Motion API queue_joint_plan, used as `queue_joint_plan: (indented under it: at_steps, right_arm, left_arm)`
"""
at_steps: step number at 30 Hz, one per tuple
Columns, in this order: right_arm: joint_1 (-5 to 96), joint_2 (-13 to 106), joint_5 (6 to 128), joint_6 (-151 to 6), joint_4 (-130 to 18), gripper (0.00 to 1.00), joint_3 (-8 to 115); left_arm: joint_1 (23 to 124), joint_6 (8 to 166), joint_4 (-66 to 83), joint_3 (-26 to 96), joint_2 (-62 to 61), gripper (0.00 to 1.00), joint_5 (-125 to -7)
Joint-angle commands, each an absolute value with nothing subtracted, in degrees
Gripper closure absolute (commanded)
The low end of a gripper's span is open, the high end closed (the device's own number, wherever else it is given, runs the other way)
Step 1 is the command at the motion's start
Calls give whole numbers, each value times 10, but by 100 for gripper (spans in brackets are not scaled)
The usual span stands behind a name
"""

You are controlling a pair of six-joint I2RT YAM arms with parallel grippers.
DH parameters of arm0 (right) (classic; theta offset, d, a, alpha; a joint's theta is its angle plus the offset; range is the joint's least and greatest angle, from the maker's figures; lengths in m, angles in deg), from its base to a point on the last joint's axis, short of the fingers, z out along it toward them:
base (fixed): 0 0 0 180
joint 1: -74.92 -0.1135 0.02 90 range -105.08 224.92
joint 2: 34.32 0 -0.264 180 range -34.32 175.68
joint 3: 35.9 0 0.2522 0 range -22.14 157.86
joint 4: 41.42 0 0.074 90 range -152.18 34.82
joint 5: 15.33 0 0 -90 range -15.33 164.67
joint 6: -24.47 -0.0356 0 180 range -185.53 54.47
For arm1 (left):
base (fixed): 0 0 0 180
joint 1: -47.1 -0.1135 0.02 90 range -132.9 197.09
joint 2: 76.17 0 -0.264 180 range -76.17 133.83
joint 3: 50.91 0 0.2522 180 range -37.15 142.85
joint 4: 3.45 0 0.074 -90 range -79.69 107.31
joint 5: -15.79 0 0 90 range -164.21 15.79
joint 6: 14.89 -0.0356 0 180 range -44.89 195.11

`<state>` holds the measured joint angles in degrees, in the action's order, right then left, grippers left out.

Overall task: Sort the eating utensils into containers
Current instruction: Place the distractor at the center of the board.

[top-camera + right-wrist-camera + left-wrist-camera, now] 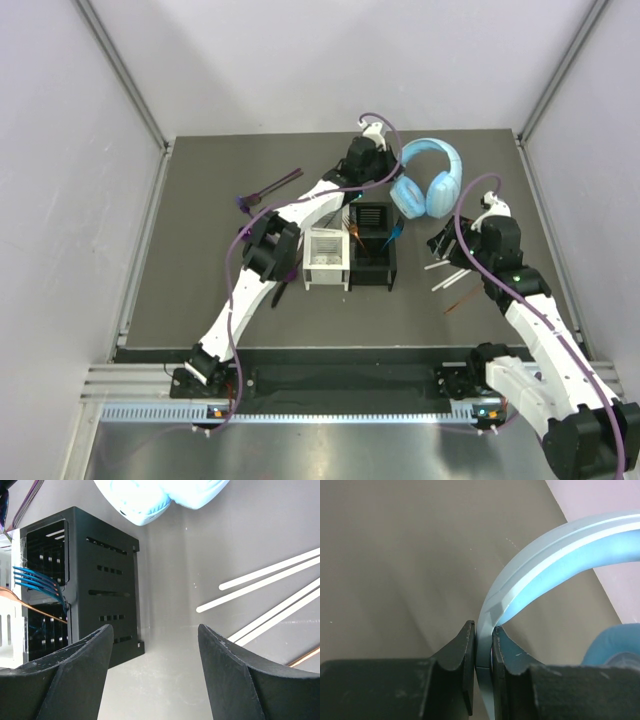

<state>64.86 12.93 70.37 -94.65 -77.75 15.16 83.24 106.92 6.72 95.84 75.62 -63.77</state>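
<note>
The white container and the black container stand side by side at mid-table. The black one holds a blue fork and a thin copper stick. Two purple utensils lie at the back left. Pale white sticks and a brown stick lie on the right. My left gripper is shut on the band of the light-blue headphones. Low over the mat, my right gripper is open between the black container and the sticks, holding nothing.
The headphones rest at the back, just behind the black container, and their ear cups show in the right wrist view. The left arm stretches across the white container. Grey walls close in the dark mat.
</note>
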Motion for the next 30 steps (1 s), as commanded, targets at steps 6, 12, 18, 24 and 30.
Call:
queue_joint_plan:
  at_steps: [6,12,18,24,30]
  right_arm:
    - [647,137,695,-941,-757,31,158]
    - [647,140,692,-941,-750,31,147]
    - [647,146,690,-942,-740,31,137]
    - [647,154,704,-939,-730,31,132]
    - [647,186,714,-934,-693,31,130]
  left_arm:
    - [835,1074,15,986,743,80,-618]
    - [835,1074,4,979,735,55,-610]
    - [828,1089,-42,932,711,51,-608]
    - [803,1117,-68,913,687,46,-604]
    - [763,1131,-95,885,635,44,-611]
